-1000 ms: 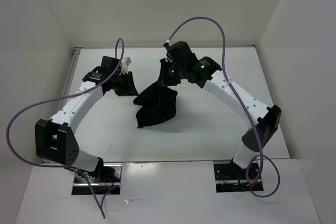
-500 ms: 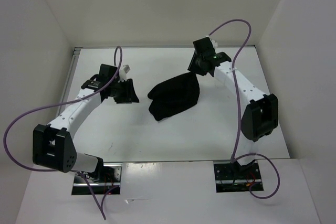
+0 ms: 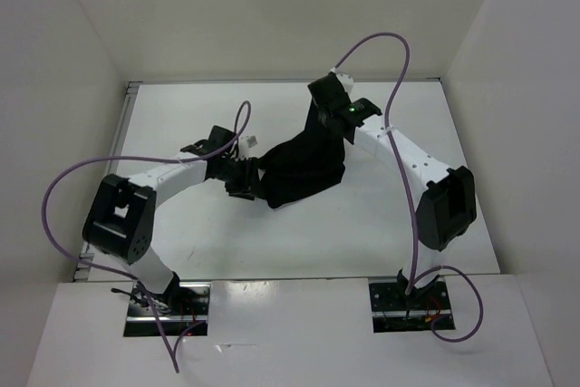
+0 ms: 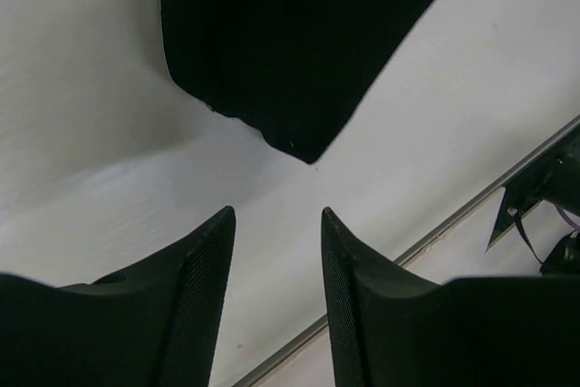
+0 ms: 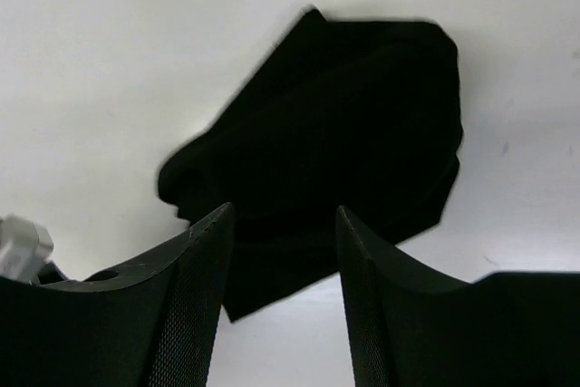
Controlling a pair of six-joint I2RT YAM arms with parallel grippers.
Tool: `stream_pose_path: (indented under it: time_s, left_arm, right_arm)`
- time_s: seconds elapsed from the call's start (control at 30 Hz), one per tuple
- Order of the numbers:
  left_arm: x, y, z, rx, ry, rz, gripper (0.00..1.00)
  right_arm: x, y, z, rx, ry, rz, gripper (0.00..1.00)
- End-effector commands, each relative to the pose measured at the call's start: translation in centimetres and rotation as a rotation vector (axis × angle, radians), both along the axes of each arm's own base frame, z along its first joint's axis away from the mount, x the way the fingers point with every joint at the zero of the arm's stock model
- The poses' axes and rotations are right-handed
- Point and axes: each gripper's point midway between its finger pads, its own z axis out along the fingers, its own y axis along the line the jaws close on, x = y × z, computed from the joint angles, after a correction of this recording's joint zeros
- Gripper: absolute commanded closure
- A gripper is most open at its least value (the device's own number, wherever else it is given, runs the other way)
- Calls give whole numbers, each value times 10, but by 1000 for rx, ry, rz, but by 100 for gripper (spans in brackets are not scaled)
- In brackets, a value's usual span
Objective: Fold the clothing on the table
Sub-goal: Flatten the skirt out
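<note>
The clothing (image 3: 304, 174), a plain black fabric bundle, lies crumpled in a rough folded heap on the white table (image 3: 362, 224). My left gripper (image 3: 245, 180) sits low at its left edge and is open. In the left wrist view the left gripper (image 4: 276, 224) has bare table between its fingers, and a corner of the clothing (image 4: 290, 43) lies just ahead of them. My right gripper (image 3: 320, 129) hovers over the clothing's far edge. In the right wrist view the right gripper (image 5: 283, 215) is open and empty, with the clothing (image 5: 335, 133) beneath and beyond it.
White walls (image 3: 72, 88) close in the table on the left, back and right. Purple cables (image 3: 381, 52) loop above both arms. A thin metal strip (image 4: 435, 237) runs along the table's edge near the left gripper. The arm bases (image 3: 408, 301) stand at the near edge.
The right gripper has opened and let go of the clothing, which now lies lower on the table. The left arm has swung right to the clothing's left edge.
</note>
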Motion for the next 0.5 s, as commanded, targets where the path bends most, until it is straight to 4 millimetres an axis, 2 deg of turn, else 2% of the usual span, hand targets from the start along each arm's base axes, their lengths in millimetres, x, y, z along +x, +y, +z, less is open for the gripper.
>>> stream_pose_path:
  time_s: [0.0, 0.3, 0.4, 0.47]
  left_arm:
    - [5, -15, -19, -32, 49, 10, 50]
    - [34, -26, -39, -48, 88, 123, 52]
    - [33, -32, -51, -53, 126, 124, 53]
    - [34, -37, -59, -45, 141, 113, 58]
  right_arm:
    - [-21, -18, -20, -27, 64, -30, 46]
    - [-37, -23, -10, 1, 49, -16, 46]
    - [-41, -27, -7, -5, 47, -10, 46]
    - [-43, -33, -9, -28, 47, -27, 46]
